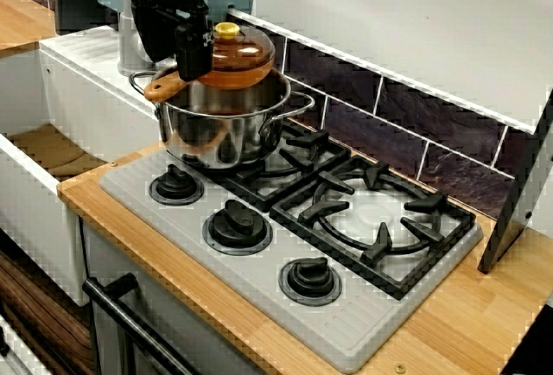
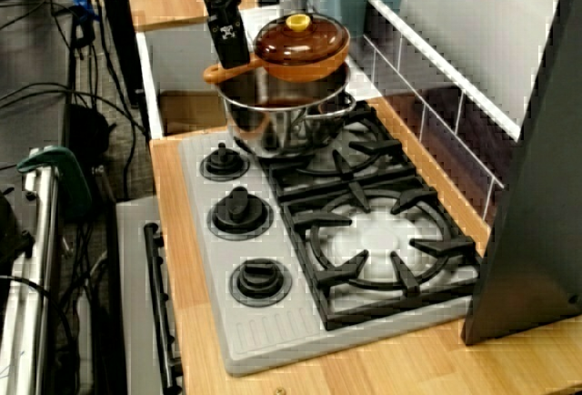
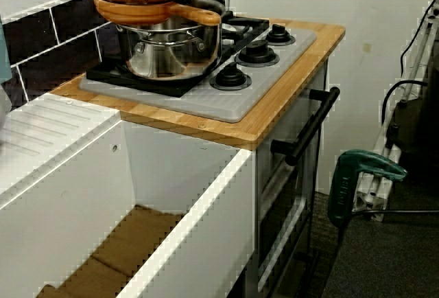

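**Item:** brown pan (image 1: 246, 60), lidded, with a yellow knob (image 1: 227, 29) on top.

**Position:** sits over the steel pot (image 1: 220, 129) on the back left burner of the grey hob (image 1: 259, 306). Whether it rests on the pot's rim or hangs just clear cannot be told. Its wooden handle (image 1: 162, 88) points away from the tiled wall (image 1: 406, 133).

**Gripper** (image 1: 192, 71): black. The jaws are open at the handle close to the pan body, and the handle's end sticks out past them.

**Arm:** comes down from above, near upright, over the hob's back left corner.
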{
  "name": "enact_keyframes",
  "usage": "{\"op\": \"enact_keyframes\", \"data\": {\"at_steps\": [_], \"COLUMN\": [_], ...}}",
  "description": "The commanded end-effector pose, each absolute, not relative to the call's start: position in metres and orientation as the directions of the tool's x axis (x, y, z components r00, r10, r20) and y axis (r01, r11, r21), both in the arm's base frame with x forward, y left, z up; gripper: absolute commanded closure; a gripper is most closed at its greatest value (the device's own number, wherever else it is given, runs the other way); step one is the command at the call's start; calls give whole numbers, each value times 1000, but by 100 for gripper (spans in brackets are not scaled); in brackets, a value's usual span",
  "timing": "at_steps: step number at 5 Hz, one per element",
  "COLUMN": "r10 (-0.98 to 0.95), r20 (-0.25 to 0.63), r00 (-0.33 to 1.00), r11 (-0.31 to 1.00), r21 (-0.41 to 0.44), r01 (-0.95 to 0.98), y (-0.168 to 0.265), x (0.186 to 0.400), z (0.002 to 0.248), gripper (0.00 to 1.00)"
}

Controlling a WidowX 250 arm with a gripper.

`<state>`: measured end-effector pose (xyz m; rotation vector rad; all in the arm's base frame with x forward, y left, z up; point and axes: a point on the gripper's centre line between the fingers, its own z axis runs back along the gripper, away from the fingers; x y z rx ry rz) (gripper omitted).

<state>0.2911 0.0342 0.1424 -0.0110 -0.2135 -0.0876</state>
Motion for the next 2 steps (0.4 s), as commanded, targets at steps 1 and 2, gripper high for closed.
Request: {"op": "enact_keyframes", "data": {"at_steps": [1,2], "r10": [-86,-75], "r20": [212,219], "r00": [973,973], "r11": [996,997], "r21": [-2,-19], "r01": [88,81], "y": [34,39], "x": [291,293], "z": [142,148], "gripper": [0,0]}}
